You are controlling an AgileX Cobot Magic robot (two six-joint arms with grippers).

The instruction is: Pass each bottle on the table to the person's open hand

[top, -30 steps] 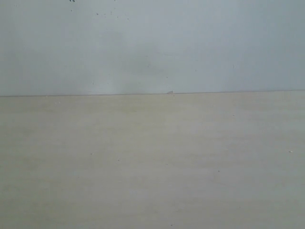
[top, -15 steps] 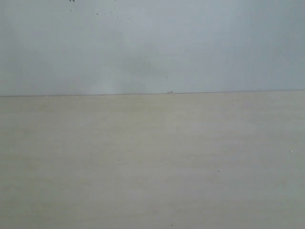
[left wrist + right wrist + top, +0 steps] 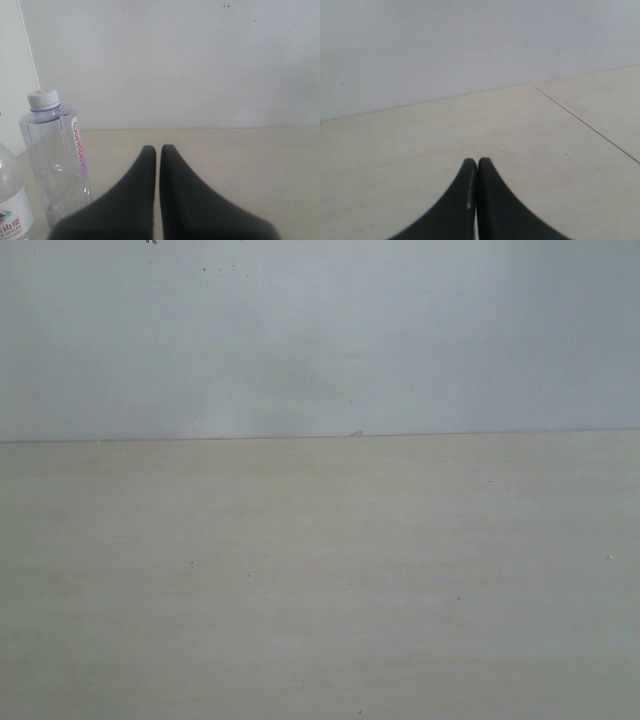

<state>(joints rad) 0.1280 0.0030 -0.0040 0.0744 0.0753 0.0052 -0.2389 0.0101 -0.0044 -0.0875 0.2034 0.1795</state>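
Exterior view: the bench (image 3: pixel 320 580) is shown across the lower part of the frame, and the pale wall (image 3: pixel 320 340) across the upper part. Left wrist view: the left hand (image 3: pixel 158 148) is seen drawn together, fingers almost touching, with nothing clamped. The tall bottle (image 3: pixel 54 165), clear with a pale-blue cap and pink label, is stood upright on the bench just beside that hand. A second bottle (image 3: pixel 11 210), clear with a white label, is cut off by the frame edge close to the tall one. Right wrist view: the right hand (image 3: pixel 477 161) is pressed together with nothing held, above bench crossed by a thin seam (image 3: pixel 585 122).
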